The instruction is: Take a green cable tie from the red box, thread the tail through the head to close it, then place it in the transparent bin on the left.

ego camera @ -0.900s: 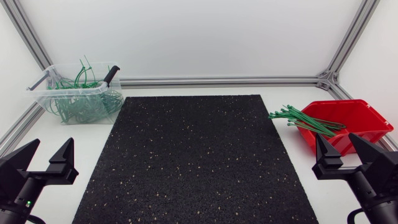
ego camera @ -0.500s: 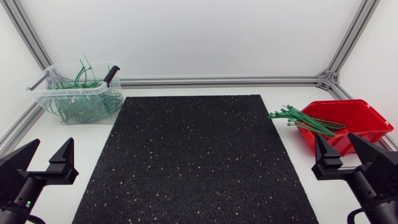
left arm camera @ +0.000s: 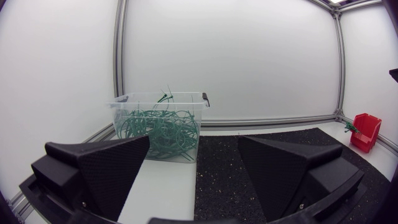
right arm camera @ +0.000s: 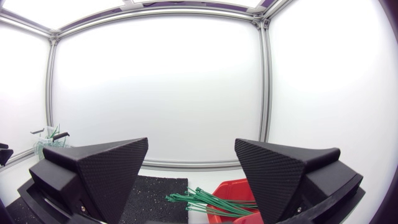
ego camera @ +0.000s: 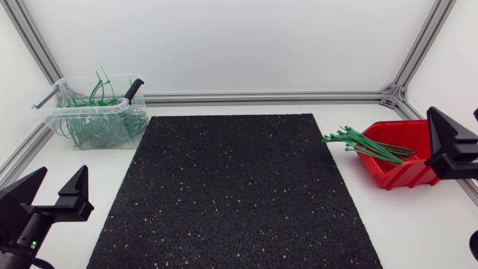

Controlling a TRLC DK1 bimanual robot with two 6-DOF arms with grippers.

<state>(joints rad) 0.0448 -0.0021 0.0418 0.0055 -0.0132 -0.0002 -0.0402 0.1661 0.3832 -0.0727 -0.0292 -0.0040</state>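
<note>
My right pincer [right arm camera: 191,144] is hanging released, both wedge fingers spread wide and gripping nothing. It's hovering up by the table's right edge, and in the head view it's overlapping the right end of the red box [ego camera: 407,173]. My left pincer [ego camera: 63,172] is sitting spread open too, down at the near-left corner of the table [ego camera: 418,232].

The green cable ties [ego camera: 364,143] are lying as a loose bundle of thin, straight strips. One end is resting inside the red box and the other is poking out over its left rim, fanning toward the right edge of the black mat [ego camera: 231,187]. In the right wrist view they're showing just ahead of and below my open fingers.

Room-wise, the mat is covering the middle of the table, giving a wide flat stretch between the two containers. Bare white strips are running along its left and right edges. The red box is sitting near the right edge and the transparent bin [ego camera: 89,109] at the far-left corner, well apart.

Counting: two pincers, one red box, one bin, one mat. The straight ties are overlapping too much for counting, several for sure. The bin is holding a tangle of closed green loops [ego camera: 101,125], way too many to count, with a few sticking up over its rim and a black handle [ego camera: 134,90] on its right end.
</note>
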